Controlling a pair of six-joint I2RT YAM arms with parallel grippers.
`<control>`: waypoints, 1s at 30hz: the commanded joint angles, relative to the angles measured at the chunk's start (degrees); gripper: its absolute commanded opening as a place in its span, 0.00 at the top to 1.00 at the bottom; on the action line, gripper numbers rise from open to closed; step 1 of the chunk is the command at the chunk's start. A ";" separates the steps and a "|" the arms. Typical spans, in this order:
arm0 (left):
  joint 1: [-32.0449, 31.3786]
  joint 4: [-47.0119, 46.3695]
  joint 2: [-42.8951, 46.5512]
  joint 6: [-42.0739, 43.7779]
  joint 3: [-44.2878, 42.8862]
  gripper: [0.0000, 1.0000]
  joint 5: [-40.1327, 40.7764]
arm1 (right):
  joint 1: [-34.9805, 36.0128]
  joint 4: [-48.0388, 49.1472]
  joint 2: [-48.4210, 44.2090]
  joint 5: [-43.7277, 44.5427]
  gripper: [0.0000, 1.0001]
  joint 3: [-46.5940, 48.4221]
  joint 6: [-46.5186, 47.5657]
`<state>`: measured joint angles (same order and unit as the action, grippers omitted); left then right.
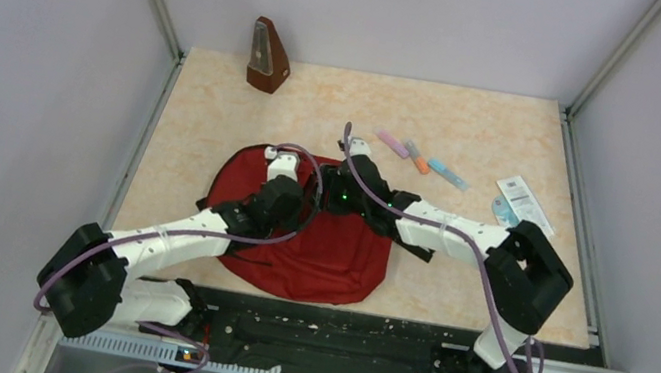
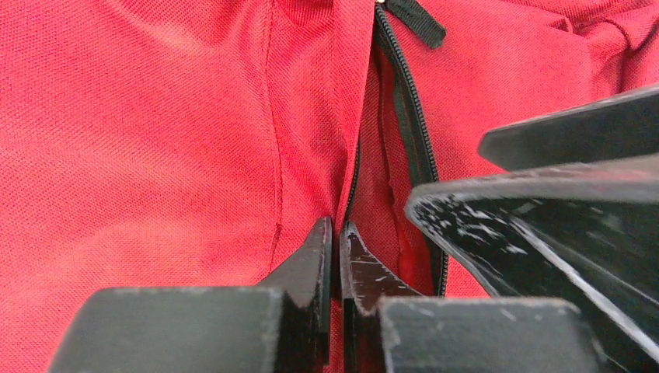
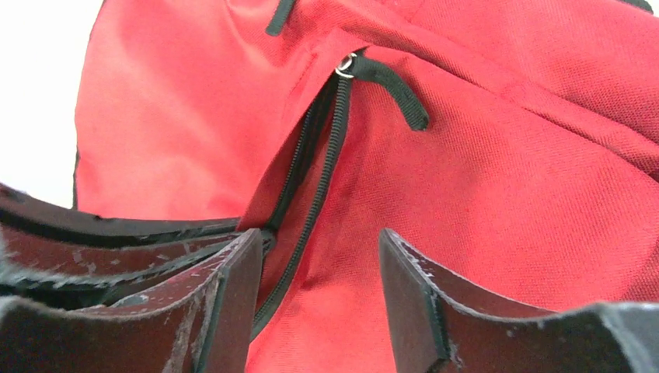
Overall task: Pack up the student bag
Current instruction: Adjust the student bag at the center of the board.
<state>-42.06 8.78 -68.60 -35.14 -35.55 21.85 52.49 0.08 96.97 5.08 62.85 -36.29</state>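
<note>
1. Upper left of the overhead view: a brown wooden metronome point(image 1: 269, 57) stands upright at the far edge of the desk point(image 1: 478, 130). It is well apart from everything else. No marking on it can be read.
2. Centre, toward the near edge: the student bag point(image 1: 335, 258) lies flat on the desk, red fabric up. Both arms reach over its upper part. No brand or label is legible on it.
3. Left gripper point(image 2: 336, 241): the jaws are pressed almost together, pinching a fold of the bag's red fabric beside the zipper point(image 3: 322, 171).
4. Zipper: partly parted, with black teeth on both sides of a narrow slit. Its black pull tab point(image 3: 388, 85) lies on the fabric at the slit's far end.
5. Right gripper point(image 3: 319, 237): the jaws stand apart, one on either side of the slit and just above the fabric, holding nothing. It is close beside the left gripper.
6. Right of centre, far side: a pink marker point(image 1: 392, 143), an orange marker point(image 1: 416, 156) and a blue marker point(image 1: 447, 174) lie in a slanted row.
7. Far right: a white and blue packet point(image 1: 520, 200) lies flat. Its print is too small to read.
</note>
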 commanded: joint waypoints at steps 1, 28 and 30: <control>0.37 1.62 0.72 -0.14 2.06 1.00 -0.63 | 0.77 0.28 3.86 0.30 0.47 4.04 -0.28; 11.40 21.09 26.95 -0.14 -0.29 0.81 3.79 | 0.18 -11.93 -8.20 12.36 1.00 -2.56 7.11; 11.43 21.45 28.61 -0.44 -1.26 0.75 3.97 | 0.21 -11.51 -8.29 11.86 1.00 -2.76 7.01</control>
<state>-31.55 26.15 -43.81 -36.86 -32.51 21.06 53.95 -8.21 91.00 12.82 60.93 -31.51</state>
